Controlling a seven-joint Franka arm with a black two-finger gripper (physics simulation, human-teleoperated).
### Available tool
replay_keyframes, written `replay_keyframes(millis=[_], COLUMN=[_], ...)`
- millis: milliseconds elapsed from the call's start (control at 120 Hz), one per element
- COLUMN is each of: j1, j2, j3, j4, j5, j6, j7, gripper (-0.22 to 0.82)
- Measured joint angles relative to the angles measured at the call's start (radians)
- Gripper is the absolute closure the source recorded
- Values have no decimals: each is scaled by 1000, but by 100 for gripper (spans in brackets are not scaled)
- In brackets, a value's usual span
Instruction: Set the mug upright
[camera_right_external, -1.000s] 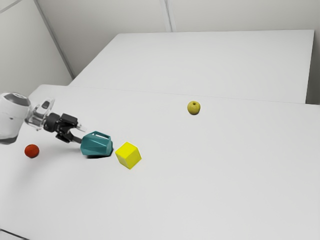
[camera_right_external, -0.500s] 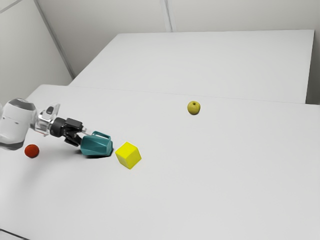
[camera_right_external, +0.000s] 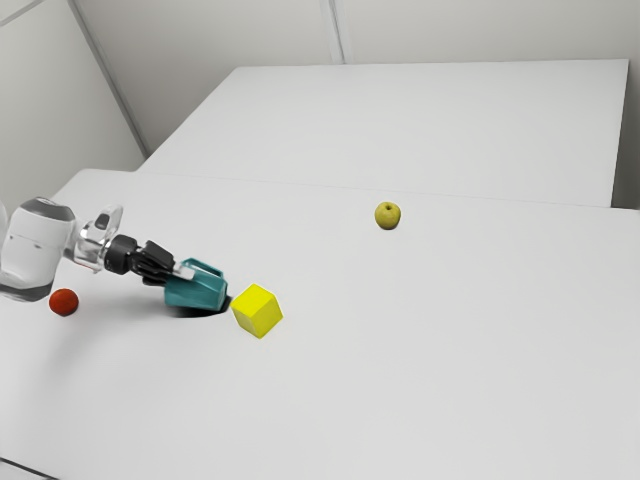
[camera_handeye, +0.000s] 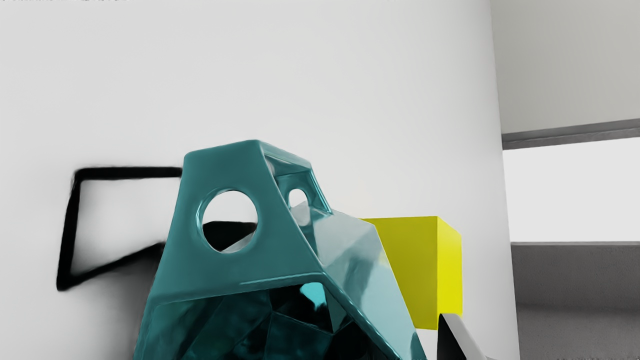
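Mug (camera_right_external: 200, 291) tipped over, arm (camera_right_external: 36, 245) reaching low, slanting downward

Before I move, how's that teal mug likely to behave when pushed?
The mug looks stiff, judging by its crisp edges. Its flat facets should hinder rolling, though it may rock. The glossy surface could be slippery.

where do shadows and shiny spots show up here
Exterior view: a dark shadow under the teal mug, a faint one on the white table toward the exterior view's left; wrist view: a black, frame-shaped shadow beside the mug, glossy reflections on its faceted side, a bright patch in its dark interior.
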Motion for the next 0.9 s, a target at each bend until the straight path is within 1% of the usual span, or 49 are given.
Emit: replay_keyframes(millis=[92,192,333,475,642,783,900], j1=[0,0,-4,-22,-51,-90,-110], j2=[-1,-6,-21,-74,-156,-203,-225], j3=[0,0,0,0,0,1,-23], j4=[1,1,1,4,12,15,21], j5=[-1,-1,0,14,123,275,406], j6=[1,2,4,6,11,18,44], j7=[5,9,14,15,-6,-39,-76], gripper=[71,74,75,75,75,75,75])
